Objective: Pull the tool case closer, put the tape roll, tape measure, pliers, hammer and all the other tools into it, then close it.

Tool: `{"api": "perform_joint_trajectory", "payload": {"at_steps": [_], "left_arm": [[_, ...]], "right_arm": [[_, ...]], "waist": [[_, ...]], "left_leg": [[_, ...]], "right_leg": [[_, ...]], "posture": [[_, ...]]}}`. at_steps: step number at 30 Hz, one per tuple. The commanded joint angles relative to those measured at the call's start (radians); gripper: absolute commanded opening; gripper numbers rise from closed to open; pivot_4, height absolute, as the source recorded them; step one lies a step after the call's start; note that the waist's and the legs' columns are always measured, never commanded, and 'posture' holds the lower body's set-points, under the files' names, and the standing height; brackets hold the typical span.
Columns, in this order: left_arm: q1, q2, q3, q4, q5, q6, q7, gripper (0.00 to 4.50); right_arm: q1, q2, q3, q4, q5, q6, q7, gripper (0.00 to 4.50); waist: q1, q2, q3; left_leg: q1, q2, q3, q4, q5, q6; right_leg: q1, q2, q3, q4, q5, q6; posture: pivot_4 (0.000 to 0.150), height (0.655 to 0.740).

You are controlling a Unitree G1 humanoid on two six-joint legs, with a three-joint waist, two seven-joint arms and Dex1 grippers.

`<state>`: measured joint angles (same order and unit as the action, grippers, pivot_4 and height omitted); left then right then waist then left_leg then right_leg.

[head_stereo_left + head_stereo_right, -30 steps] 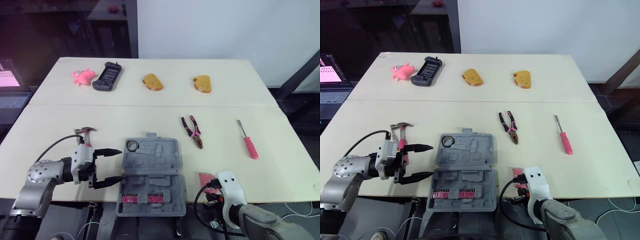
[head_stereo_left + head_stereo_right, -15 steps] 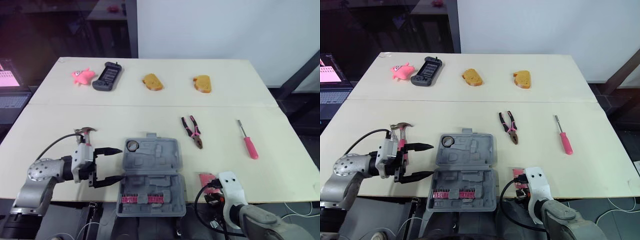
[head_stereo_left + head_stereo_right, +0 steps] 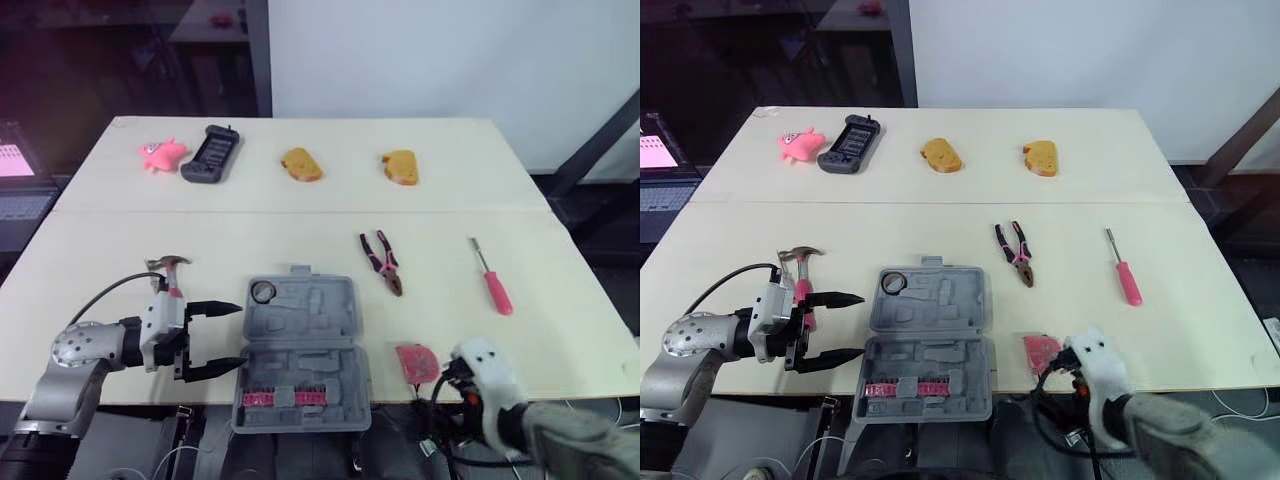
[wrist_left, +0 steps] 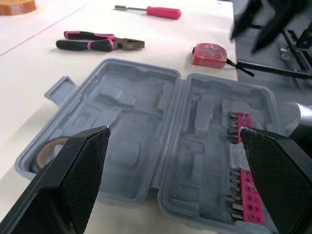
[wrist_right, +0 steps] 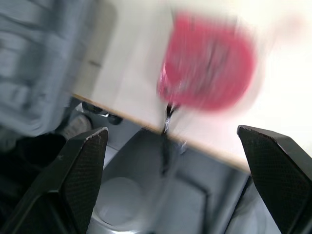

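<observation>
Tool case [image 3: 300, 345] lay open at near edge of desk [image 3: 560, 330], close to robot: pull step judged done. Pink bit strip [image 3: 273, 399] in near half; tape roll [image 3: 264, 291] seated in far-left pocket. Left jaws wide, empty, just beside case's left side. Right jaws wide, empty, at near edge facing tape measure [image 3: 416, 362], which lay on desk right of case. Hammer [image 3: 170, 272] on desk just beyond left jaws. Pliers [image 3: 383, 263] and screwdriver [image 3: 491, 283] farther out, right of case. Left to do: those four tools in, lid shut. Toy [image 3: 161, 154], handset [image 3: 209, 153], bread pieces [image 3: 302, 164] along far side, judged not part of job
</observation>
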<state>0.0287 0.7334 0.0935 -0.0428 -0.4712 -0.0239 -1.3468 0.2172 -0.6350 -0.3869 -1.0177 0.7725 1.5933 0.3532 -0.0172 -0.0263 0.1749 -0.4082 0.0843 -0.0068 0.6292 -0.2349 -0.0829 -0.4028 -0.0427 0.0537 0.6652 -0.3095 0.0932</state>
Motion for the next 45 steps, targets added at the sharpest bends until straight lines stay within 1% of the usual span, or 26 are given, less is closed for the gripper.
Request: {"api": "perform_joint_trajectory", "payload": {"at_steps": [1, 2, 4, 6, 8, 10, 13, 19, 26, 33, 40, 41, 42, 43, 44, 45], "left_arm": [[0.003, 0.009, 0.016, -0.035, -0.019, 0.007, 0.0, 4.5], [0.002, 0.008, 0.015, -0.037, -0.019, 0.009, 0.001, 4.5], [-0.001, 0.007, 0.014, -0.042, -0.019, 0.012, 0.004, 4.5], [-0.001, 0.008, 0.017, -0.049, -0.02, 0.015, 0.006, 4.5], [0.003, 0.01, 0.023, -0.06, -0.021, 0.017, 0.011, 4.5], [0.006, 0.011, 0.028, -0.064, -0.018, 0.016, 0.018, 4.5], [0.021, 0.013, 0.038, -0.078, -0.02, 0.018, 0.027, 4.5], [0.057, 0.019, 0.059, -0.109, -0.026, 0.023, 0.047, 4.5], [0.065, 0.019, 0.066, -0.126, -0.023, 0.032, 0.064, 4.5], [0.068, 0.022, 0.067, -0.133, -0.026, 0.04, 0.076, 4.5], [0.069, 0.026, 0.067, -0.132, -0.025, 0.041, 0.077, 4.5], [0.068, 0.027, 0.067, -0.132, -0.025, 0.041, 0.078, 4.5], [0.068, 0.027, 0.067, -0.132, -0.025, 0.041, 0.079, 4.5], [0.067, 0.027, 0.067, -0.132, -0.026, 0.043, 0.08, 4.5], [0.067, 0.028, 0.067, -0.132, -0.026, 0.043, 0.081, 4.5], [0.068, 0.028, 0.067, -0.132, -0.026, 0.043, 0.081, 4.5]], "right_arm": [[-0.039, -0.341, 0.09, 0.013, -0.05, -0.312, 0.315, 4.47], [-0.027, -0.435, 0.138, 0.042, -0.14, -0.493, 0.415, 4.47], [0.002, -0.527, 0.208, 0.157, -0.252, -0.78, 0.593, 4.47], [0.006, -0.58, 0.289, 0.309, -0.386, -1.063, 0.711, 4.47], [-0.077, -0.591, 0.403, 0.478, -0.519, -1.306, 0.789, 4.47], [-0.163, -0.575, 0.484, 0.584, -0.585, -1.439, 0.85, 4.47], [-0.28, -0.514, 0.579, 0.711, -0.686, -1.546, 0.862, 4.47], [-0.356, -0.438, 0.658, 0.82, -0.753, -1.6, 0.889, 4.47], [-0.379, -0.383, 0.699, 0.917, -0.813, -1.622, 0.887, 4.47], [-0.401, -0.332, 0.706, 0.974, -0.852, -1.619, 0.87, 4.47], [-0.39, -0.327, 0.709, 0.975, -0.854, -1.613, 0.891, 4.47], [-0.391, -0.325, 0.709, 0.977, -0.855, -1.614, 0.89, 3.95], [-0.391, -0.324, 0.708, 0.978, -0.856, -1.615, 0.889, 3.67], [-0.391, -0.322, 0.708, 0.979, -0.856, -1.614, 0.888, 3.18], [-0.391, -0.321, 0.707, 0.978, -0.855, -1.615, 0.887, 2.9], [-0.391, -0.32, 0.707, 0.978, -0.855, -1.615, 0.887, 2.89]], "waist": [[0.001, 0.006, 0.003], [0.001, 0.006, 0.004], [0.001, 0.002, 0.003], [0.003, -0.001, 0.003], [0.002, -0.001, 0.003], [-0.001, 0.0, 0.004], [-0.004, 0.0, 0.004], [0.005, 0.001, 0.005], [0.003, 0.001, 0.005], [0.003, 0.001, 0.005], [0.003, 0.001, 0.005], [0.004, 0.001, 0.005], [0.004, 0.001, 0.005], [0.004, 0.001, 0.005], [0.004, 0.001, 0.005], [0.004, 0.001, 0.005]], "left_leg": [[-0.001, 0.0, 0.0, 0.0, 0.0, 0.0], [-0.001, -0.001, 0.002, 0.0, 0.0, 0.0], [-0.001, -0.001, 0.001, -0.001, 0.0, 0.0], [0.0, 0.0, 0.0, -0.001, -0.001, 0.001], [-0.001, -0.001, 0.001, 0.0, -0.001, 0.001], [-0.001, -0.001, 0.002, 0.002, -0.001, 0.001], [0.0, -0.001, 0.002, 0.002, -0.001, 0.001], [0.0, -0.001, 0.002, 0.001, -0.001, 0.001], [0.0, -0.001, 0.002, 0.003, -0.001, 0.001], [0.001, -0.001, 0.002, 0.002, -0.001, 0.001], [0.001, -0.001, 0.002, 0.002, -0.001, 0.001], [0.001, -0.001, 0.002, 0.002, -0.001, 0.001], [0.001, -0.001, 0.002, 0.002, -0.001, 0.001], [0.001, -0.001, 0.002, 0.002, -0.001, 0.001], [0.001, -0.001, 0.002, 0.002, -0.001, 0.001], [0.001, -0.001, 0.002, 0.002, -0.001, 0.001]], "right_leg": [[0.0, -0.001, 0.0, -0.001, 0.0, 0.0], [-0.001, -0.002, 0.001, -0.001, 0.0, 0.0], [-0.001, -0.001, 0.0, -0.002, 0.0, 0.001], [0.0, 0.0, -0.001, -0.002, -0.001, 0.002], [0.001, -0.002, -0.001, -0.002, -0.001, 0.003], [0.001, -0.002, 0.0, -0.002, -0.001, 0.003], [0.001, -0.001, 0.001, -0.002, 0.0, 0.003], [0.0, 0.0, 0.001, -0.001, 0.001, 0.007], [0.002, -0.001, 0.001, -0.001, 0.0, 0.002], [0.002, 0.0, 0.001, 0.0, 0.002, 0.005], [0.002, -0.001, 0.001, 0.0, 0.002, 0.005], [0.002, -0.001, 0.001, 0.0, 0.002, 0.005], [0.002, -0.001, 0.001, 0.0, 0.002, 0.005], [0.002, -0.001, 0.001, 0.0, 0.002, 0.005], [0.002, -0.001, 0.001, 0.0, 0.002, 0.005], [0.002, -0.001, 0.001, 0.0, 0.002, 0.005]], "posture": [[0.15, 0.74], [0.15, 0.74], [0.15, 0.74], [0.15, 0.74], [0.15, 0.74], [0.15, 0.74], [0.15, 0.74], [0.15, 0.74], [0.15, 0.74], [0.15, 0.74], [0.15, 0.74], [0.15, 0.74], [0.15, 0.74], [0.15, 0.74], [0.15, 0.74], [0.15, 0.74]]}}
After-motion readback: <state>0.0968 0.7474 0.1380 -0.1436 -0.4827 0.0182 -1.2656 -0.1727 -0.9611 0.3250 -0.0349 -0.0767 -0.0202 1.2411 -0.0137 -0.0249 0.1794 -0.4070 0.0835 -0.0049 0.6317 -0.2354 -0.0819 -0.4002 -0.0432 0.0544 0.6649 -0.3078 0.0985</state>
